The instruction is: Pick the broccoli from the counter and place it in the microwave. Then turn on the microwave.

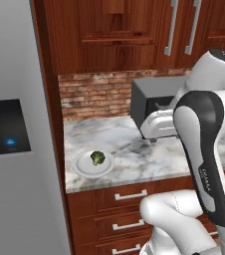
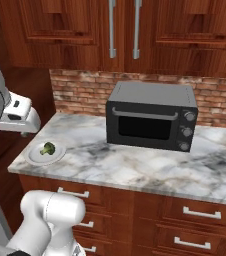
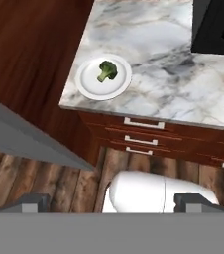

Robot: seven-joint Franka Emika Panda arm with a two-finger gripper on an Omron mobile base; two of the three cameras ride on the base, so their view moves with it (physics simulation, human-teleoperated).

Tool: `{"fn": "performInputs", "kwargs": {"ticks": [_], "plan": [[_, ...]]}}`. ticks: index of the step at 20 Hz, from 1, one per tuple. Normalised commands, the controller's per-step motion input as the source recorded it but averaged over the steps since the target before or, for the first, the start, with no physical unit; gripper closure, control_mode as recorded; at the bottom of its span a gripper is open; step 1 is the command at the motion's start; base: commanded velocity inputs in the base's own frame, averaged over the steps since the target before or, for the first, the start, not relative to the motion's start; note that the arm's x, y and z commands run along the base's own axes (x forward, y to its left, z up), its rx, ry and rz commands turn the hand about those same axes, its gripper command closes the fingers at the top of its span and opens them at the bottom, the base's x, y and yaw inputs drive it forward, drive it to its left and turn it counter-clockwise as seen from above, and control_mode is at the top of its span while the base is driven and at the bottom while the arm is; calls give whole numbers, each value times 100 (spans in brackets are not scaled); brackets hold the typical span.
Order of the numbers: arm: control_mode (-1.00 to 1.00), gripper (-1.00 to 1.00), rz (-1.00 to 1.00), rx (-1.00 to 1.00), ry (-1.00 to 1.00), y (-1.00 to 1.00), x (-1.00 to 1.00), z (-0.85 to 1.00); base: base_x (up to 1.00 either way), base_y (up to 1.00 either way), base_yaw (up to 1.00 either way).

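The grey refrigerator [image 1: 15, 149] is filling the left side of the left base view, its dark panel with blue lights sitting on the door, and a narrow reddish-brown wooden panel is standing between it and the counter [image 1: 134, 149]. Reddish-brown upper cabinets [image 2: 135, 30] with long silver handles are hanging above a red brick backsplash [image 2: 85, 90]. The counter, a white-grey marbled slab, is running across wooden drawers [image 2: 195, 215] with silver bar handles. A dark grey toaster oven [image 2: 152, 116] with three round knobs down its right side is standing toward the back of the slab, near the brick. The white arm is reaching up in front of the counter, with the hand sitting high off the slab's left edge in the right base view. A white plate [image 3: 86, 82] is resting near the counter's left front corner, well apart from the toaster oven. The broccoli [image 3: 107, 71] is lying on that plate, slightly off its middle, dark green head and paler stem showing, and nothing is touching it. In the hand view the gripper [image 3: 114, 203] is looking down from well above the plate, its two dark finger tips [image 3: 34, 202] standing spread wide at the bottom corners, with nothing between them, while wooden floorboards [image 3: 25, 178] are showing below the counter's edge.
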Motion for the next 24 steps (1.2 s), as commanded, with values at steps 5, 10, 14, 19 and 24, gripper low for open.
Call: {"fn": "performInputs", "kwargs": {"ticks": [5, 10, 14, 19, 24], "plan": [[-100, -100, -24, 0, 8, 39, 45, -36, 0, 0, 0], [-100, -100, -14, 4, 11, 3, 41, -49, 0, 0, 0], [-100, -100, -7, 7, 13, 6, 47, -53, 0, 0, 0], [-100, -100, 0, 0, 9, 13, 39, -50, 0, 0, 0], [-100, -100, 0, 1, 2, 23, 28, -42, 0, 0, 0]]}}
